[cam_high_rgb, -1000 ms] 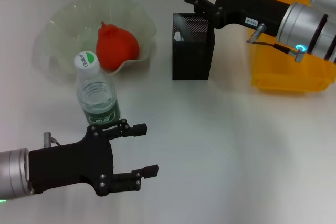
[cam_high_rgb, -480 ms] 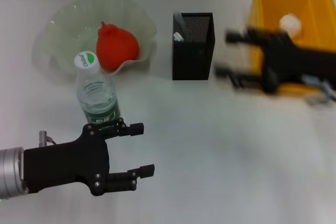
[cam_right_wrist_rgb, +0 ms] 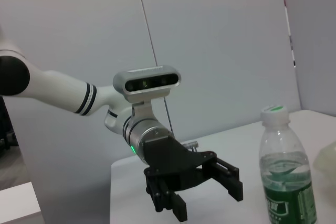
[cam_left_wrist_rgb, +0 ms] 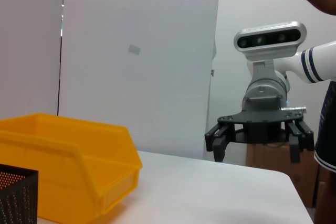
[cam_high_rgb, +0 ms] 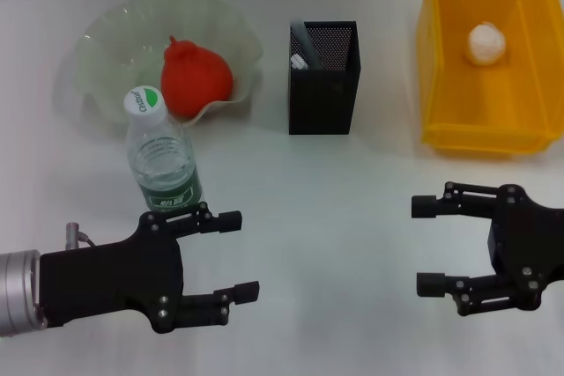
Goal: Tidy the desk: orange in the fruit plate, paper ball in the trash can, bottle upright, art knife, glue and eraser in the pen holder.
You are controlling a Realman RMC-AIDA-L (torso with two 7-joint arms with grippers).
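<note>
The orange [cam_high_rgb: 196, 77] lies in the pale-green fruit plate [cam_high_rgb: 106, 37] at the back left. The bottle [cam_high_rgb: 162, 154] stands upright in front of the plate; it also shows in the right wrist view [cam_right_wrist_rgb: 286, 174]. The paper ball [cam_high_rgb: 486, 42] lies in the yellow trash can [cam_high_rgb: 441, 85] at the back right. The black mesh pen holder [cam_high_rgb: 323, 90] stands in the middle with items inside; the eraser is not visible. My left gripper [cam_high_rgb: 236, 254] is open and empty just in front of the bottle. My right gripper [cam_high_rgb: 425, 246] is open and empty at the front right.
The white table [cam_high_rgb: 335, 200] carries everything. The trash can [cam_left_wrist_rgb: 68, 166] and a corner of the pen holder [cam_left_wrist_rgb: 16, 195] show in the left wrist view, with my right gripper [cam_left_wrist_rgb: 260, 142] beyond. A person stands at that view's far edge.
My right arm has swung from above the pen holder back to the front right of the table. The left gripper has barely moved.
</note>
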